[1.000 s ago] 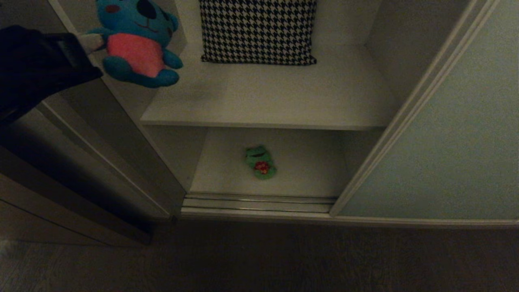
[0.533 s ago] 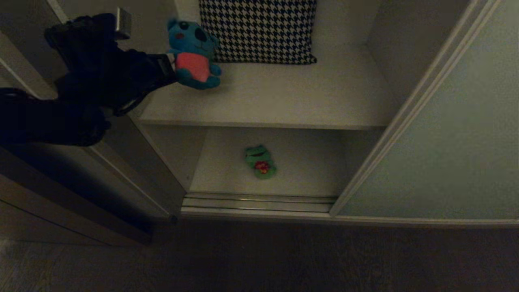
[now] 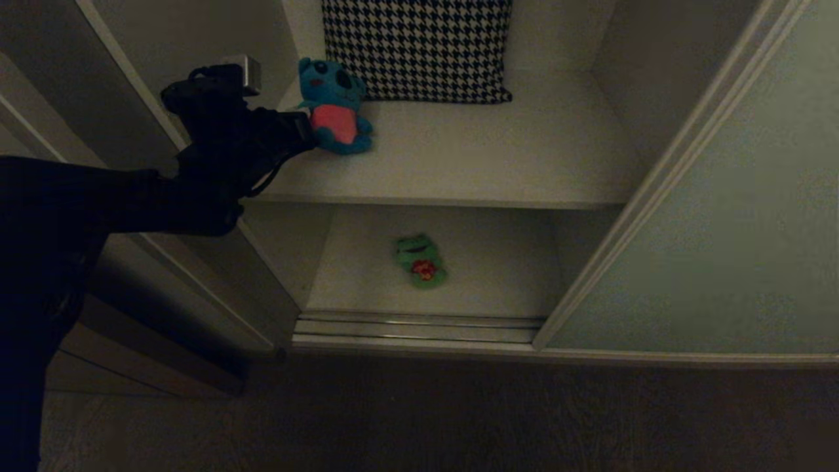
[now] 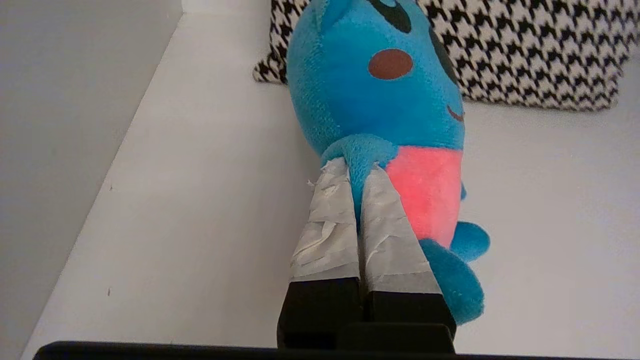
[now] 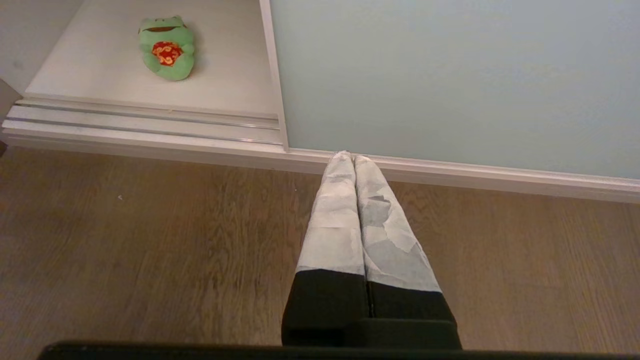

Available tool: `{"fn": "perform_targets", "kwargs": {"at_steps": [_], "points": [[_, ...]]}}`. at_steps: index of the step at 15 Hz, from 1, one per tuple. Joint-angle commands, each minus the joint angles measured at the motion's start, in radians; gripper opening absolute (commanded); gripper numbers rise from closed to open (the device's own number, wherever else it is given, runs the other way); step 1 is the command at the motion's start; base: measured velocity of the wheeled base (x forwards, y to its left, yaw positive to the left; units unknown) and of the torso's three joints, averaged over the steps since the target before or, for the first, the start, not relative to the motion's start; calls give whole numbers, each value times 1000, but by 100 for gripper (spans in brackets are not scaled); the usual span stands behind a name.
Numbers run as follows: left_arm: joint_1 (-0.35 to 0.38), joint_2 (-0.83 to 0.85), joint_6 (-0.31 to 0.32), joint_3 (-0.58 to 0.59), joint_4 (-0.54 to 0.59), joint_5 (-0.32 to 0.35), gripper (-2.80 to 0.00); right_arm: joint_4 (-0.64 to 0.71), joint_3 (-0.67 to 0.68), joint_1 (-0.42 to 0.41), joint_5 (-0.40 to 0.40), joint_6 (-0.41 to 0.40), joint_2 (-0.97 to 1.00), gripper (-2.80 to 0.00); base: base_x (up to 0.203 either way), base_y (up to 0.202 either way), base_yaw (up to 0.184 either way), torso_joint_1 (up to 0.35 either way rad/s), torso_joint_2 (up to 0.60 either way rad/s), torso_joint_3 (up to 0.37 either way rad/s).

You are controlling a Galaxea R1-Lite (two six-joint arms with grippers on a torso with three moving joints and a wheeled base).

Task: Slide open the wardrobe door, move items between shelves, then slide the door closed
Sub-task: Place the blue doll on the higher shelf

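The sliding wardrobe door [image 3: 721, 229] stands pushed to the right, leaving the shelves open. My left gripper [image 3: 308, 131] reaches in from the left over the upper shelf [image 3: 498, 164]. It is shut on one arm of the blue plush toy [image 3: 334, 108]. The wrist view shows the taped fingers [image 4: 330, 220] pinching that arm, with the toy [image 4: 380, 100] upright, at or just above the board. The green frog [image 3: 419, 260] lies on the lower shelf [image 3: 498, 282]. My right gripper [image 5: 348, 156] hangs shut and empty over the floor before the door [image 5: 450, 75], right of the frog [image 5: 166, 47].
A black-and-white houndstooth cushion [image 3: 416, 49] leans at the back of the upper shelf, right behind the toy. The wardrobe's left wall [image 3: 216, 39] is close beside my left arm. Door tracks [image 3: 419, 328] run along the bottom; wooden floor [image 5: 150, 240] lies in front.
My left arm has swung right and forward into the wardrobe, carrying the blue toy from the upper left down to the upper shelf beside the cushion. The frog and door are unmoved.
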State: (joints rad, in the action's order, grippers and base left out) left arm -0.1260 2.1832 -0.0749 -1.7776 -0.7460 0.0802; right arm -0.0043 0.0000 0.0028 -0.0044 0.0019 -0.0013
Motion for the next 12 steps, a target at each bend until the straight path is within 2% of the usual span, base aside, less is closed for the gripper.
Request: {"fn": "perform_targets", "kwargs": {"at_steps": [1, 7, 8, 12], "points": [[-1, 32, -1, -44, -2, -8, -280, 0, 0, 0, 0, 0, -1, -280, 0, 0, 0, 0, 0, 0], [-1, 58, 0, -86, 7, -56, -280, 0, 0, 0, 0, 0, -2, -280, 0, 0, 0, 0, 0, 0], [-1, 56, -5, -92, 7, -57, 0, 0, 0, 0, 0, 0, -2, -280, 0, 0, 0, 0, 0, 0], [-1, 6, -9, -84, 12, -62, 0, 0, 0, 0, 0, 0, 0, -280, 0, 0, 0, 0, 0, 0]]}}
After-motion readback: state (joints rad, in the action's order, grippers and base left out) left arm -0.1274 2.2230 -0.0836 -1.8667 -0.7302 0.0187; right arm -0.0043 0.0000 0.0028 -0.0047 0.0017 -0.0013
